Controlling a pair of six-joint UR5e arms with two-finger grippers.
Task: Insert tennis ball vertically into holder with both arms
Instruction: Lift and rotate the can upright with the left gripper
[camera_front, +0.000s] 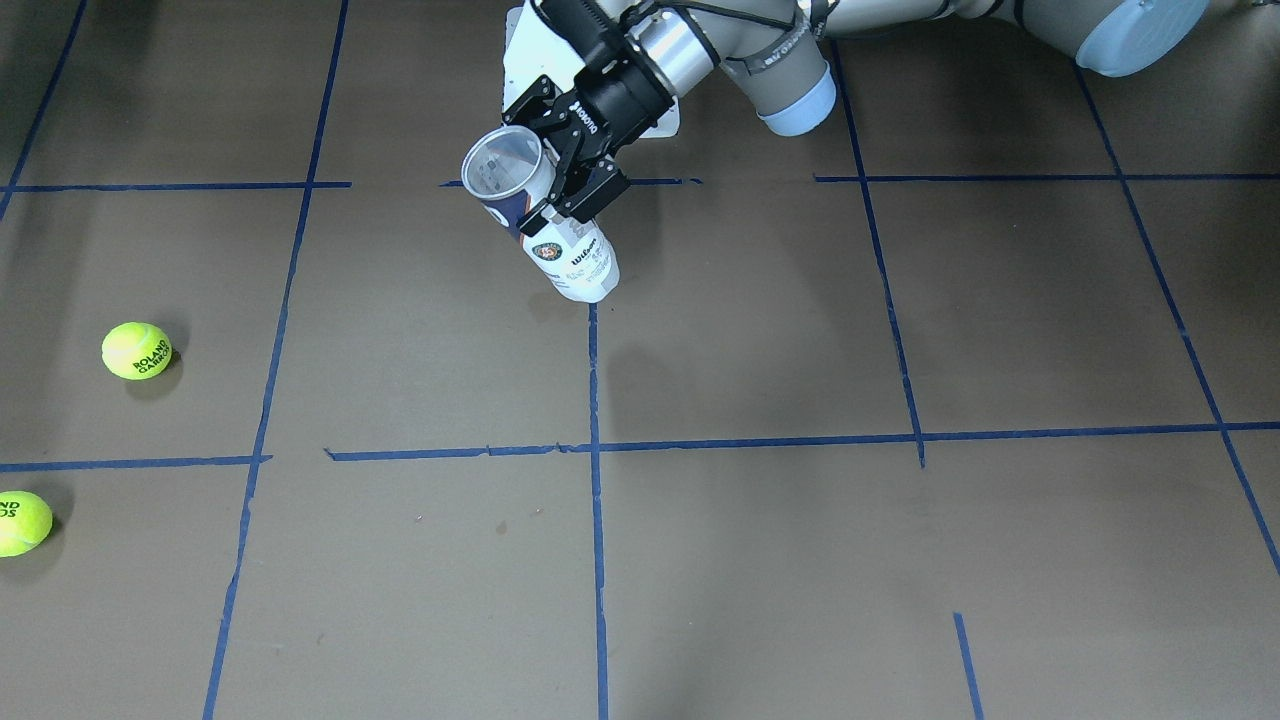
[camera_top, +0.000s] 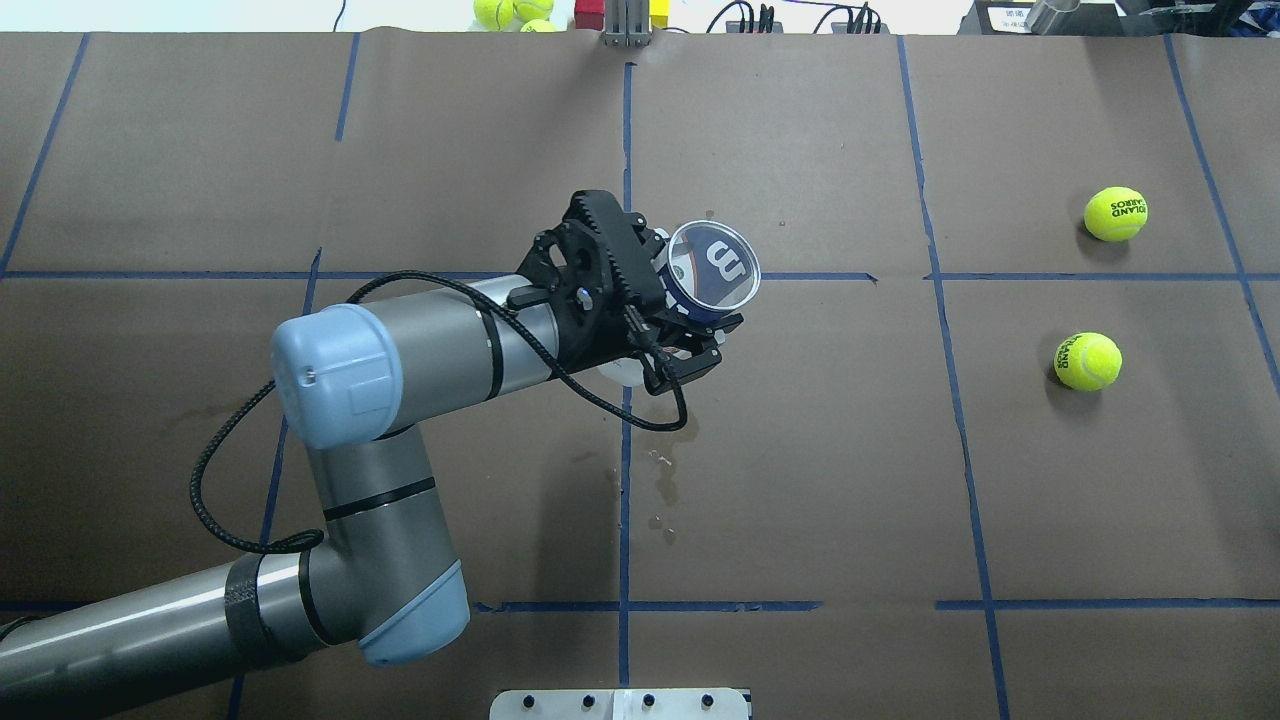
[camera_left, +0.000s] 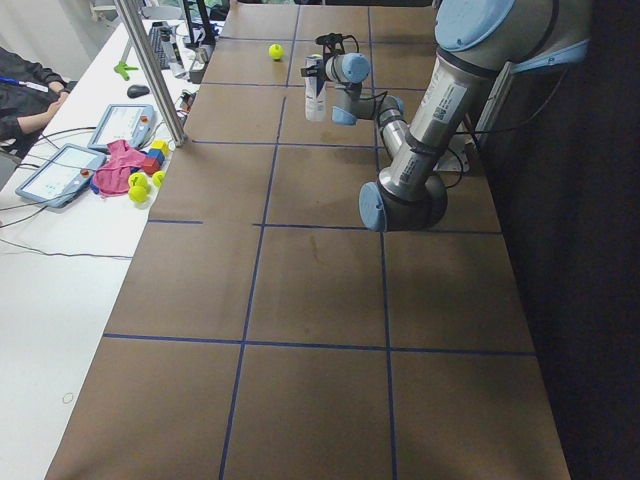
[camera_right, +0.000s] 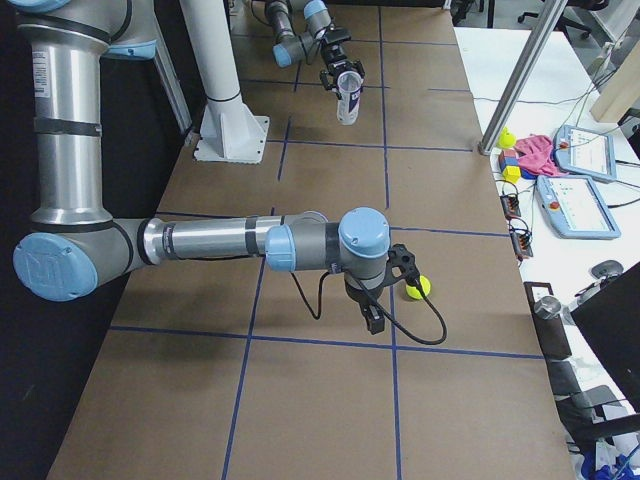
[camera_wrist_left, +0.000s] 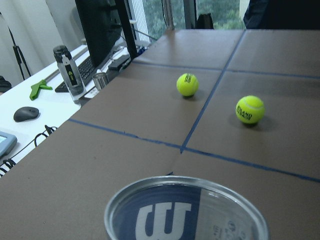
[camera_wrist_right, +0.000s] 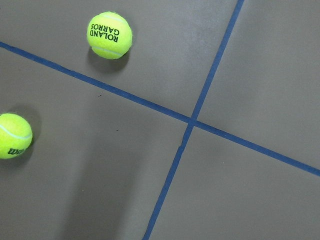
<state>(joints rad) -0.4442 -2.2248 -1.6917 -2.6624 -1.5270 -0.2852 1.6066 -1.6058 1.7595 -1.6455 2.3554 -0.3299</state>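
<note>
My left gripper (camera_front: 553, 172) is shut on the holder (camera_front: 566, 250), a clear Wilson can with a white and navy label. It holds the can near upright with the open mouth up. The can looks empty. It also shows in the overhead view (camera_top: 714, 262), where the left gripper (camera_top: 678, 305) clamps its side, and in the left wrist view (camera_wrist_left: 185, 212). Two yellow tennis balls (camera_top: 1116, 214) (camera_top: 1088, 361) lie on the table far to the right. My right gripper (camera_right: 374, 320) hangs low over the table beside one ball (camera_right: 418, 287); it is open.
Brown table paper with blue tape lines (camera_top: 625, 450). A white pedestal (camera_right: 226, 128) stands at the robot's side. Tablets, toys and cables lie on the white bench (camera_right: 575, 180) past the far edge. More balls (camera_top: 510, 12) sit there.
</note>
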